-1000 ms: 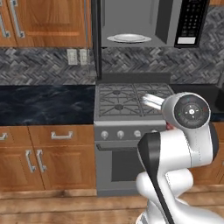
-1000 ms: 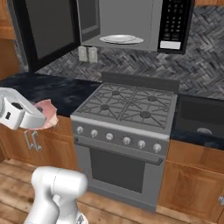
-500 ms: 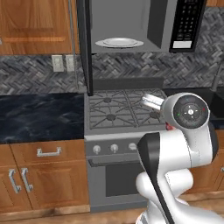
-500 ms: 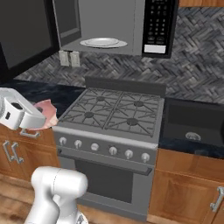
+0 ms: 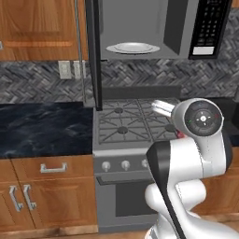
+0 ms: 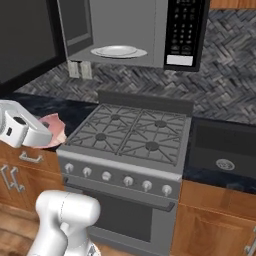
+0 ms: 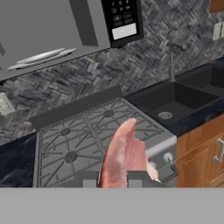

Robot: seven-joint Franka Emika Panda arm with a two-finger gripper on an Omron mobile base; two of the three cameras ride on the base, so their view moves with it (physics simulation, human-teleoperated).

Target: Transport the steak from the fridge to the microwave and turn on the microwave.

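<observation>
Stove (image 6: 131,137) with four grated burners fills the middle of both base views, a row of knobs (image 6: 117,178) along its front edge. Above it, at twelve o'clock, hangs the microwave (image 6: 145,30), its door (image 5: 93,51) swung open toward nine o'clock in the left base view, grey cavity exposed. A white plate (image 6: 118,51) lies on the cavity floor, and the black keypad (image 6: 182,27) sits at the three o'clock end of the box. Dark counter (image 5: 44,128) runs off at nine o'clock from the stove in the left base view, with wooden cabinets (image 5: 49,196) beneath. At three o'clock of the stove in the hand view lies a black sink (image 7: 183,96) with a faucet (image 7: 174,59) behind it. The gripper (image 7: 112,179) is clamped on the steak (image 7: 124,155), which stands on edge between the dark tips, pointing up toward the stove. In the right base view the steak (image 6: 56,131) shows pink just beyond the white hand, at nine o'clock of the stove, over the counter edge.
</observation>
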